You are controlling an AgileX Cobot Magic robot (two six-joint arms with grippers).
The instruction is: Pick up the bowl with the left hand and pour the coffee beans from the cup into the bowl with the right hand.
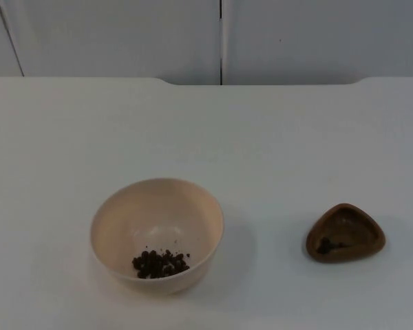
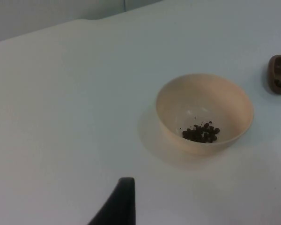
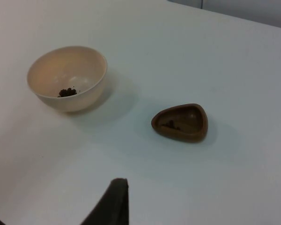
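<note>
Bowl (image 1: 157,234) upright on table (image 1: 275,137), beans (image 1: 160,264) inside at 6 o'clock. Cup (image 1: 345,234) at bowl's 3 o'clock, well apart. Gripper states: right open, left cannot tell.

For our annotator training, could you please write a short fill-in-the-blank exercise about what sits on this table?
1. The pile of dark coffee beans lies inside the cream round ____.
2. The small brown three-cornered cup stands on the ____ table top.
3. A few beans remain in the brown ____.
4. The cream bowl and the cup stand ____, not touching.

Missing words: bowl; white; cup; apart
</note>
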